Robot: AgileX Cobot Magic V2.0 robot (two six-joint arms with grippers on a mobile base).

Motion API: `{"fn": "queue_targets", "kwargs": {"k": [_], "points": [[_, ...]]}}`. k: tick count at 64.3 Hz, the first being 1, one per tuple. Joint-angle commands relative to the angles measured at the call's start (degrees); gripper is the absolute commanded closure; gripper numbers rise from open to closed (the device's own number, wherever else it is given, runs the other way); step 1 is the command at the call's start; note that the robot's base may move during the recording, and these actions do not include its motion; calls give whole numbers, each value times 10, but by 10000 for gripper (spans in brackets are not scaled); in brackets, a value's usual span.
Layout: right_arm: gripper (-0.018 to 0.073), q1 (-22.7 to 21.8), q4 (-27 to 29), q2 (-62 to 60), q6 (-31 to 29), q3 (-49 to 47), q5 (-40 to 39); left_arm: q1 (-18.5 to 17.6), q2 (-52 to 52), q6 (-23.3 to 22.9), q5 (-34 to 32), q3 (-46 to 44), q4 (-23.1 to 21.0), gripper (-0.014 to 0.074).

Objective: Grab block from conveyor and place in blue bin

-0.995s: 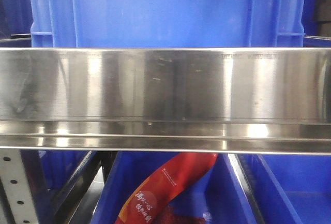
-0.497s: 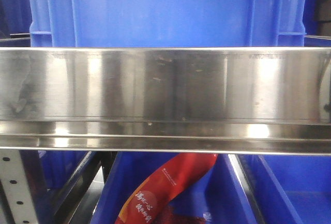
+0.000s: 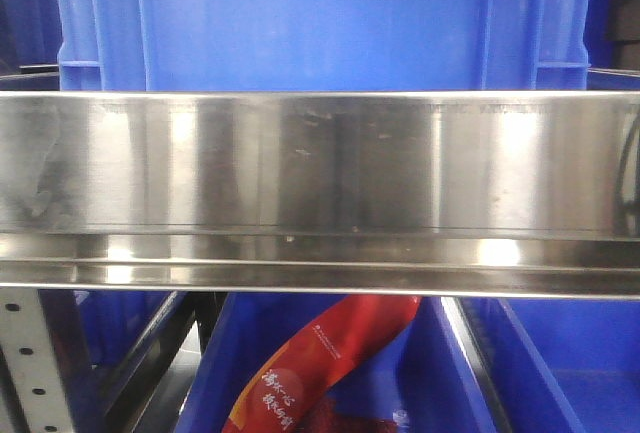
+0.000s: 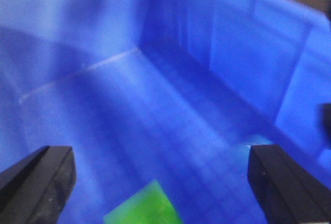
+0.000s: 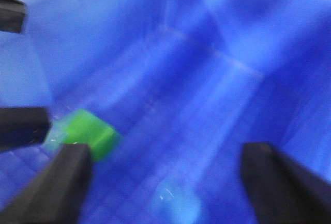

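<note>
Green cuboid block (image 5: 87, 133) — gridded blue plastic bin (image 5: 217, 22) floor | both end effectors agape

Front view faces a steel rail (image 3: 320, 163) close up — both wrist views look down into the blue bin (image 4: 243, 53).

I am seeing a bright green block (image 5: 88, 137) in the blue bin (image 5: 217, 79), between my black fingers (image 5: 57, 188), beyond a silver steel rail (image 3: 320, 163).

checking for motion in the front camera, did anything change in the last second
Almost nothing. A dark shape at the right edge of the steel rail showed half a second ago and has mostly slid out of view. The blue bin behind and the red packet below stayed put.
</note>
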Motion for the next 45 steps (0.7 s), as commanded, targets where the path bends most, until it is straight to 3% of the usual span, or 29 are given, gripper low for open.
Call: {"fn": "queue_targets", "kwargs": {"k": [1,14,20,28,45], "points": [[285,1,0,-28,-2,-6,-3,-4,-22,0,20,-15,0,154],[731,1,0,-96,-2,10,5,-4,-83,0,74,-14,6,526],[720,1,0,-135,-2,41,-6,-4,-120,0,86,-3,8,706],[720,1,0,-203,-2,121,-52,-4,-181,-3,65,53,8,707],[721,1,0,-365,-2,336,-160,-4,-350,-20,-76,283,0,707]]}}
